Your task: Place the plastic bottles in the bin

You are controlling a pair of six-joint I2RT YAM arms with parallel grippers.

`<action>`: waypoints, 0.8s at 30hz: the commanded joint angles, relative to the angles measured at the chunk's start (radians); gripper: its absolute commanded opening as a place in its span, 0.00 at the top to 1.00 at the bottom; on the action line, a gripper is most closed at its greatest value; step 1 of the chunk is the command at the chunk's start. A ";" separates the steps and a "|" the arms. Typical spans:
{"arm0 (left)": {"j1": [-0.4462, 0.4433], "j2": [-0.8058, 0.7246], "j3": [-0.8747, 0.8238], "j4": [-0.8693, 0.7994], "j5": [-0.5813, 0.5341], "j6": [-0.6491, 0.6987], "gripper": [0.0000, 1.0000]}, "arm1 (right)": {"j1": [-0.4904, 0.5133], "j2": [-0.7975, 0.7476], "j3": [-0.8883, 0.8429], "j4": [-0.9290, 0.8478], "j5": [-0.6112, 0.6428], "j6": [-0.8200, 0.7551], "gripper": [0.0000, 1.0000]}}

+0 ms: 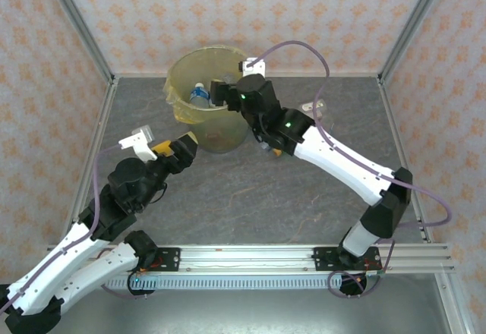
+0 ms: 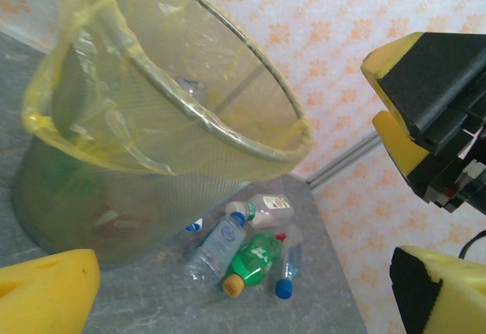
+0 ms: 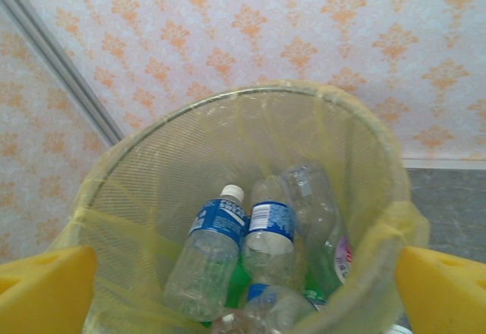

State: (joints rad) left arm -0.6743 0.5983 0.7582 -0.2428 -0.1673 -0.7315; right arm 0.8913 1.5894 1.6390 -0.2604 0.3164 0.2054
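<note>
Right claw [image 1: 220, 91] hangs over the mouth of the bin [image 1: 178, 76], in the upper middle of the overhead view. Its two yellow fingers [image 3: 45, 292] stand spread wide at the lower corners of the right wrist view, with nothing between them. Inside the bin several plastic bottles lie in a heap: a white-capped clear bottle [image 3: 216, 247] with a blue label lies at the left, a second labelled bottle [image 3: 272, 231] lies just beside it on the right, and a little green plastic shows under them. The left claw [image 1: 186, 148] is lower and to the left in the overhead view, near the outer wall of the bin, and it is also spread wide and holds nothing. In the left wrist view the bin fills the upper left, and at its foot, on the grey table [image 2: 319, 304], more bottles lie close together: a clear bottle with a blue cap [image 2: 220, 243], a green bottle with an orange cap [image 2: 254, 262] touching it, and a small blue-capped bottle [image 2: 287, 269] at the right.
</note>
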 commanded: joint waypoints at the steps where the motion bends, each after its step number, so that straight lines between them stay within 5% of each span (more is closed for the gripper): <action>1: -0.007 0.035 -0.011 0.082 0.089 0.018 0.01 | 0.001 -0.079 -0.088 0.064 0.082 0.015 0.00; 10: -0.122 0.141 -0.017 0.148 0.037 0.019 0.01 | -0.053 -0.271 -0.360 0.098 0.198 0.075 0.00; 18: -0.317 0.284 0.040 0.166 -0.134 0.068 0.01 | -0.173 -0.400 -0.595 0.102 0.156 0.180 0.00; 24: -0.373 0.335 0.045 0.191 -0.192 0.069 0.01 | -0.322 -0.451 -0.751 0.126 0.027 0.248 0.00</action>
State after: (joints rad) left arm -1.0313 0.9245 0.7685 -0.0959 -0.2855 -0.6811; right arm 0.6300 1.1690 0.9306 -0.1551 0.4053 0.3927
